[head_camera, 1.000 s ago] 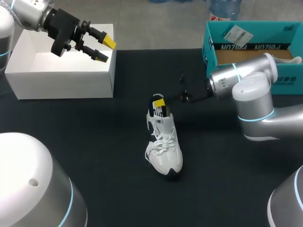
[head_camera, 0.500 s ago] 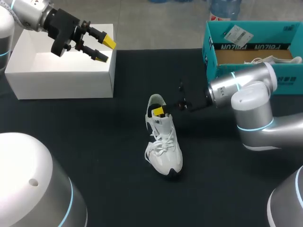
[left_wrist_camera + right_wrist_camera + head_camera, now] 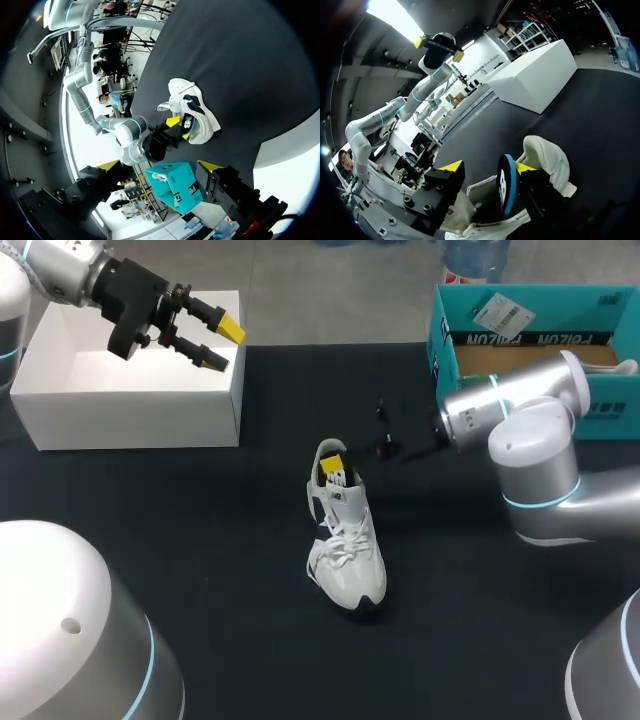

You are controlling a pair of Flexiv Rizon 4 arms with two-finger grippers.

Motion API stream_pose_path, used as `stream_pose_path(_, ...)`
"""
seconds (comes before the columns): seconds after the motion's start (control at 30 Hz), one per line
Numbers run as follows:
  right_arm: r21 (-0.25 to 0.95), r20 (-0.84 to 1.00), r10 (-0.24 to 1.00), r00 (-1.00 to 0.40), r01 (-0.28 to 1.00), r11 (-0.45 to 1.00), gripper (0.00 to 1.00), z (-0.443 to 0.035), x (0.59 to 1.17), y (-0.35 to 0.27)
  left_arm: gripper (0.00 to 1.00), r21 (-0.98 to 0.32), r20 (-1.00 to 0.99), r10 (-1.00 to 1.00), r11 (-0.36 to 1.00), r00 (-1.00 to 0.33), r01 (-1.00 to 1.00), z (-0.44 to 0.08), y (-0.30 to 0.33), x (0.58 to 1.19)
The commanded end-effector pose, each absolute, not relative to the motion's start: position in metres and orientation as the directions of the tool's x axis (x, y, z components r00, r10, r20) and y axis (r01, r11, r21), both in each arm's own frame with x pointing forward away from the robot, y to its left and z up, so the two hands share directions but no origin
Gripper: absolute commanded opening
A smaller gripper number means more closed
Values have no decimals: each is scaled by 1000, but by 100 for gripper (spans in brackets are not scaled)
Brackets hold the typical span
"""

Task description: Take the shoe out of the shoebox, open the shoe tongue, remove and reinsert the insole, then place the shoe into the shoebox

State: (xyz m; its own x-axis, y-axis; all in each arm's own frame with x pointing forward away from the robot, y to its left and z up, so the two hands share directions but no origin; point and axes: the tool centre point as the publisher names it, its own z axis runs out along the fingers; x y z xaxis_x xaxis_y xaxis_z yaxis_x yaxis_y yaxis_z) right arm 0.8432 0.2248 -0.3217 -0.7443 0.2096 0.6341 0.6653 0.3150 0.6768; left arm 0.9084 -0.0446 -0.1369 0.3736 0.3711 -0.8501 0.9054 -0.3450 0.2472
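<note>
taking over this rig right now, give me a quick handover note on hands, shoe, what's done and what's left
Left hand: open, empty, held above the white box, well away from the shoe.
Right hand: open, at the shoe's opening, with the insole's heel end between its spread fingers, not clamped.
Shoe: out of the teal shoebox, standing on its sole mid-table, laced.
Done: shoe taken out.
Left: finish opening the tongue, pull the insole and put it back (its heel end sticks up out of the shoe), then return the shoe to the shoebox.
</note>
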Motion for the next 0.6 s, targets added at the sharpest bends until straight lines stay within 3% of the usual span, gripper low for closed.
stream_pose_path(0.03, 675, 630, 203, -749, 658, 334, 55, -318, 851, 225, 100, 248, -849, 373, -346, 375, 905, -136, -44, 908)
stream_pose_path(0.17, 678, 628, 193, -754, 652, 339, 47, -319, 854, 229, 100, 248, -849, 373, -346, 375, 905, -136, -44, 908)
stream_pose_path(0.27, 680, 627, 190, -756, 649, 340, 33, -319, 856, 230, 100, 248, -849, 373, -346, 375, 905, -136, -44, 908)
stream_pose_path(0.37, 680, 626, 192, -756, 649, 342, 0, -320, 856, 229, 100, 248, -849, 373, -346, 375, 905, -136, -44, 908)
stream_pose_path(0.6, 650, 649, 208, -732, 675, 348, 0, -327, 846, 228, 100, 248, -849, 373, -346, 375, 905, -136, -44, 908)
